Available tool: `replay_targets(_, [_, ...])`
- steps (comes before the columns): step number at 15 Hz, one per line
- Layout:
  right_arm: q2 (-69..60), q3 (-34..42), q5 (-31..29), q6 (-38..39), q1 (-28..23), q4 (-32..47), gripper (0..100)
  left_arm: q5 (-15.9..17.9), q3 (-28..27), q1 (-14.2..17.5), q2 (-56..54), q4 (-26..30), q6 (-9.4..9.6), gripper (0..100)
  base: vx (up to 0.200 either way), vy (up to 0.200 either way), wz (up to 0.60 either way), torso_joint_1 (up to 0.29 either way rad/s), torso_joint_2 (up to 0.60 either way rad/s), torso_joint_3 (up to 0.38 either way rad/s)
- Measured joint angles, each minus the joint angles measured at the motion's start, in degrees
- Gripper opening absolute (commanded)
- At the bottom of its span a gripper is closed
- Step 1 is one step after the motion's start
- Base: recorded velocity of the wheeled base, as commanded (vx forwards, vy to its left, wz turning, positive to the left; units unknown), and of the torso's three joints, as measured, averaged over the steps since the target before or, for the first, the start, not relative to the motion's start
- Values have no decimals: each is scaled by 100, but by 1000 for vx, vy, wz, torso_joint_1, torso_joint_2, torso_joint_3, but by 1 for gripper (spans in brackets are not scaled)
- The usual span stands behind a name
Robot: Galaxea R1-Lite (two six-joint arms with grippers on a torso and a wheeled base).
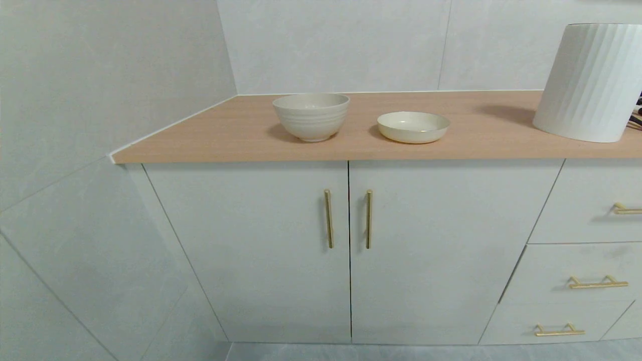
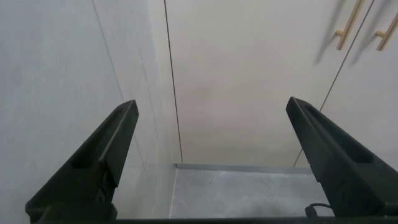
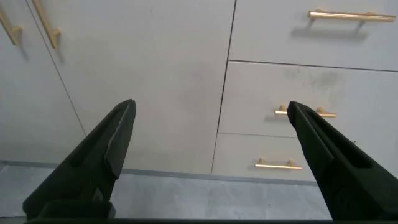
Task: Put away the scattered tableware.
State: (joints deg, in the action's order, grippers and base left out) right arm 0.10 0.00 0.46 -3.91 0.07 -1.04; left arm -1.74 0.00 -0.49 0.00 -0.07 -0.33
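In the head view, the task's two pieces sit upright on the light brown wooden countertop (image 1: 481, 143). The deep cream ribbed bowl (image 1: 311, 116) stands above the left-hand white cabinet door (image 1: 251, 250). The shallow cream round dish (image 1: 413, 126) stands above the right-hand white cabinet door (image 1: 441, 250). They are near each other but apart. Both are round, so neither has a long axis, and both mouths face straight up. The two brass bar handles (image 1: 328, 218) flank the seam between the doors, with their long axes vertical. A tall white ribbed cylinder (image 1: 592, 80) stands well apart at the counter's right end.

In the left wrist view, the left gripper (image 2: 210, 104) is released, its dark jaws spread wide with nothing between them. It faces the lower cabinet front and the grey floor (image 2: 236, 193), so the tableware lies above it.

In the right wrist view, the right gripper (image 3: 210, 104) is likewise spread wide and empty. It faces the low white drawer fronts (image 3: 298, 93) with their horizontal brass pulls (image 3: 351, 15).

Judging by this layout, the bowl lies up and towards the left arm's side and the dish towards the right arm's. Since the doors are shut, the first approach probably goes to the vertical handles.
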Motion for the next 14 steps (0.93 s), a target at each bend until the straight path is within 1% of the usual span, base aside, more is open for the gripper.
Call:
replay_targets(2, [1,-33,0,41,0,-205,100,0,0,0,0,0,-10,100,0,0,0,0,0,0])
replay_targets(4, [113,-549,235,178,34,-200,100,0,0,0,0,0,-7,100,0,0,0,0,0,0])
replay_targets(5, [268,-835,585,176,87,20,100,2,0,0,0,0,-7,100,0,0,0,0,0,0])
replay_targets(7, [673,-1198,1185,157,182,210,100,0,0,0,0,0,-7,100,0,0,0,0,0,0])
replay_targets(9, [1228,-1436,1598,151,227,234,100,0,0,0,0,0,-10,100,0,0,0,0,0,0])
replay_targets(12, [2402,-1815,2332,156,347,245,100,0,0,0,0,0,-5,100,0,0,0,0,0,0])
replay_targets(14, [3369,-2121,2587,204,634,85,100,0,0,0,0,0,-10,100,0,0,0,0,0,0])
